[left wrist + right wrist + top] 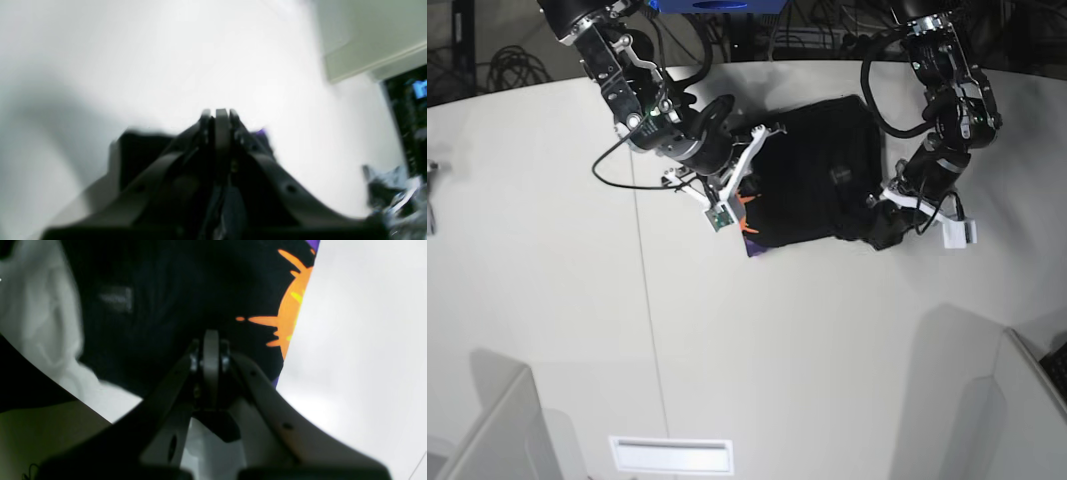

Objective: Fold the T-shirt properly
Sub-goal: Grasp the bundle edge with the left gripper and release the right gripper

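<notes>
"Base view: where's the T-shirt [802,185]?"

"On the white table [727,350], between and partly beneath the two arms. It's black cloth, roughly rectangular, with a rumpled flap toward the left gripper [905,222]."

"And the pincers?"

"Both narrow, closed up. The left one is at the flap; I can't tell whether cloth is pinched in it. The right one [210,340] is over the shirt, and I can't tell whether it touches."

"What does the right wrist view add?"

"A spiky orange print [290,313] with yellow flecks and purple bits along one edge. The left wrist view shows only a purple speck, plus a crumpled grey cloth [387,186] off to the side."

"Room?"

"Bare tabletop stretches beyond the shirt's purple-tipped corner in the base view."
</notes>
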Controlling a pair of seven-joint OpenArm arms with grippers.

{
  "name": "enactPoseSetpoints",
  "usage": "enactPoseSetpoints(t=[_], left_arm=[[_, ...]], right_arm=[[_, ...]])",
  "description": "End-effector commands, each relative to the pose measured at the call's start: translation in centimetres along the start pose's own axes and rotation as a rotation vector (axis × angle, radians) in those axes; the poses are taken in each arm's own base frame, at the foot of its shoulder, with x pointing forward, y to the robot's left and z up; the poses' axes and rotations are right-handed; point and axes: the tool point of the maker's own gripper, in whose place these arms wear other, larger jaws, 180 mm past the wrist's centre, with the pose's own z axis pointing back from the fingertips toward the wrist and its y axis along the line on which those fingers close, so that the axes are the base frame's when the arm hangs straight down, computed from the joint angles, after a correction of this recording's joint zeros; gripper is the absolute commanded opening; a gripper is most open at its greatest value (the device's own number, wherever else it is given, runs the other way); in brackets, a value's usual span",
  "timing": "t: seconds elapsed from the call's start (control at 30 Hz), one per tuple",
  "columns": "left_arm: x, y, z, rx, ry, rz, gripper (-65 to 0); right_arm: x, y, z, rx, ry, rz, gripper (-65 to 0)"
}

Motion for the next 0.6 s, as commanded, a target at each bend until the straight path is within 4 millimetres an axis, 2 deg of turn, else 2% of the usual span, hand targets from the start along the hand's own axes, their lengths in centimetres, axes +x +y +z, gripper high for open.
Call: enactPoseSetpoints(t=[0.0, 0.1, 0.27, 0.37, 0.57], left_arm=[[1.6, -0.9, 0.1, -0.026, -0.048, -0.001, -65.0], [2.5, -1.3, 0.1, -0.035, -0.073, 0.067, -65.0], [3.8, -0.6, -0.2, -0.025, -0.082, 0.073, -65.0], [3.0, 0.9, -0.9, 0.021, -0.052, 0.073, -65.0], [1.3, 2.6, -1.4, 0.054, -0.006, 0.116, -65.0]], right_arm=[[1.5, 0.4, 0.3, 0.015, -0.052, 0.006, -65.0], [1.5, 0.4, 0.3, 0.015, -0.052, 0.006, -65.0], [1.5, 0.4, 0.3, 0.015, -0.052, 0.006, -65.0], [1.6, 0.4, 0.3, 0.015, -0.053, 0.007, -65.0], [1.6, 0.4, 0.3, 0.015, -0.055, 0.007, -65.0]])
